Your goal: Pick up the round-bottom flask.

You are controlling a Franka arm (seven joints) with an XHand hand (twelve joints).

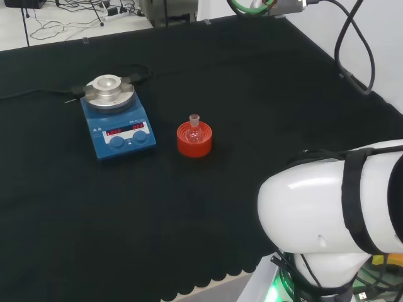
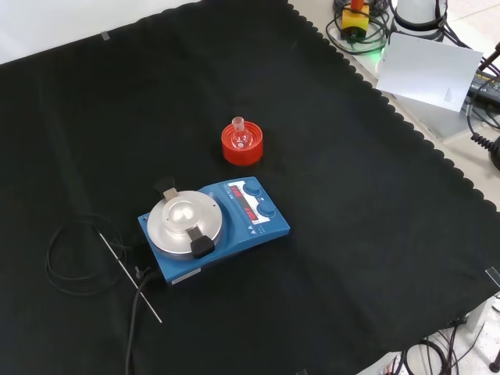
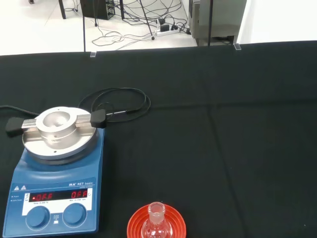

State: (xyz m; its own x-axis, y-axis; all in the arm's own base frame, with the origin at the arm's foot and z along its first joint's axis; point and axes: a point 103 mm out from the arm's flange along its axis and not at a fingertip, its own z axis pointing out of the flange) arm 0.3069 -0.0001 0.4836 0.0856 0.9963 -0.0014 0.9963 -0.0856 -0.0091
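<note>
A small clear round-bottom flask (image 1: 194,128) stands upright in a red ribbed ring stand (image 1: 194,143) near the middle of the black cloth in the head view. The front view has the flask (image 2: 240,133) on its stand (image 2: 242,148) just beyond the blue hotplate. From the wrist camera the flask (image 3: 156,224) and the red stand (image 3: 136,225) lie close, with its open neck pointing up. Nothing touches the flask.
A blue hotplate stirrer (image 1: 117,128) with a round metal top (image 1: 108,90) stands left of the flask in the head view, its black cable (image 3: 119,101) looped behind it. A thin metal probe (image 2: 130,277) lies by the hotplate in the front view. The arm's white link (image 1: 334,207) fills the lower right.
</note>
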